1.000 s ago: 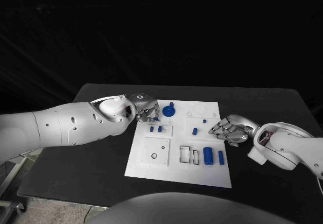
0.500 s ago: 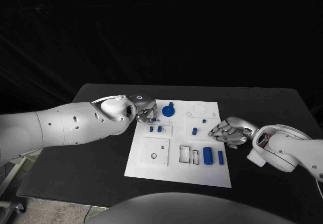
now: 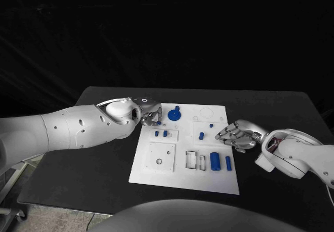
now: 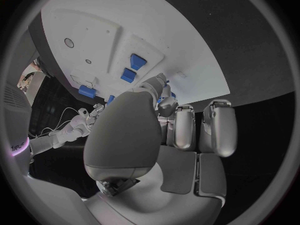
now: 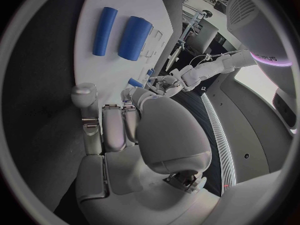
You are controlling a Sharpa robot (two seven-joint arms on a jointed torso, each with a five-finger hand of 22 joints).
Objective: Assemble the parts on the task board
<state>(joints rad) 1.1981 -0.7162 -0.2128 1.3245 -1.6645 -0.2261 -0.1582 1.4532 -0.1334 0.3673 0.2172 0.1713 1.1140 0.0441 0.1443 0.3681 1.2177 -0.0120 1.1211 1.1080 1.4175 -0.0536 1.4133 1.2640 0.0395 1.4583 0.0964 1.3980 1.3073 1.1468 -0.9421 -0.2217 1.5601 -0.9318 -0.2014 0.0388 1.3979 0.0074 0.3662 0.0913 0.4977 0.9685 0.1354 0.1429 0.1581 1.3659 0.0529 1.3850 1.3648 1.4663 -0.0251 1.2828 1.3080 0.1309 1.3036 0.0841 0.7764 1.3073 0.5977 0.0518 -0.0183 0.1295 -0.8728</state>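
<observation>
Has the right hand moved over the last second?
No, barely. The right hand sits at the task board's right edge, beside the same small blue part, as before.

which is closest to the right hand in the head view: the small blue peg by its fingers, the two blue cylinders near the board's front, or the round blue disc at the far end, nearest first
From the right hand:
1. Small blue peg, just off its fingertips, mid board.
2. Two blue cylinders, toward the board's near edge on the right-hand side.
3. Round blue disc, at the far end, beside the left hand.
</observation>
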